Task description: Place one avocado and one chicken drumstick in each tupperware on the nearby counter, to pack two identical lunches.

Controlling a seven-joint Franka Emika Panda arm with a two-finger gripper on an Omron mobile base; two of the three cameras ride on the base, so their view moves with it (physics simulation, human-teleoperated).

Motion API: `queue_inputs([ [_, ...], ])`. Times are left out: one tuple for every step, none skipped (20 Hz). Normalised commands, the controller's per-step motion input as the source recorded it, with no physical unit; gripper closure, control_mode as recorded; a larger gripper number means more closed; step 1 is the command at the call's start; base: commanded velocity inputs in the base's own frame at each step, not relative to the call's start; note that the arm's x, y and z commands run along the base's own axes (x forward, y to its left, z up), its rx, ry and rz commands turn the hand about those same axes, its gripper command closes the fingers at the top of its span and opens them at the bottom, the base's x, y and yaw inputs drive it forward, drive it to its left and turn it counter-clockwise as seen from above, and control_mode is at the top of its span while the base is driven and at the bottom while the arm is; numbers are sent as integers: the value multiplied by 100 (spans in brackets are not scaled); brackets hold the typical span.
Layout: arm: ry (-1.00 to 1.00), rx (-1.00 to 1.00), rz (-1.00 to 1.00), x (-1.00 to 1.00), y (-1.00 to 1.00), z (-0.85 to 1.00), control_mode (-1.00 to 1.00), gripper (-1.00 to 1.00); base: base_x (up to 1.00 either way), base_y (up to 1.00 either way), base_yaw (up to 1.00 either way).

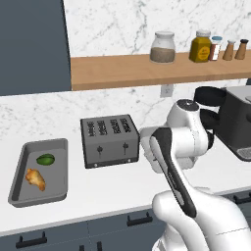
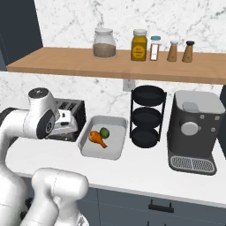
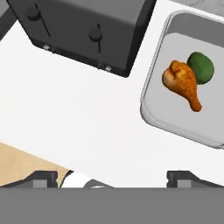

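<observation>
Holding nothing, the wide-spread fingers point(image 3: 112, 175) hover over the tabletop point(image 3: 87, 122), while ahead one tub point(image 3: 153, 111) already holds an avocado point(image 3: 202, 68) and drumstick point(image 3: 181, 81), so perhaps half remains.

Home kitchen: marble backsplash; toaster point(image 1: 109, 140) on white counter point(image 1: 112, 188); coffee machine point(image 2: 194, 132) at 3 o'clock; spice jars point(image 2: 139, 45) on wooden shelf point(image 2: 119, 66) at 12.

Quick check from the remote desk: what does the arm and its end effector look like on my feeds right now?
The arm is glossy white with rounded link shells, a dark stripe along one link and dark grey joint caps. The end effector has two small, dark, blocky fingertips. No cables show.
</observation>
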Motion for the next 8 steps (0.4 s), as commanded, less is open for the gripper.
queue_inputs([
  [0, 0, -22, -69, 100, 27, -100, -100, 0, 0, 0],
  [0, 0, -23, -72, 100, 27, -100, -100, 0, 0, 0],
  [0, 0, -23, -74, 100, 25, -100, -100, 0, 0, 0],
  [0, 0, -22, -74, 100, 22, -100, -100, 0, 0, 0],
  [0, 0, -22, -69, 100, 16, -100, -100, 0, 0, 0],
  [0, 0, -17, -44, 91, 0, -100, -100, 0, 0, 0],
  [6, 0, -11, -14, 60, 0, -100, -100, 0, 0, 0],
  [9, -1, -10, 0, 46, 0, -100, -100, 0, 0, 0],
])
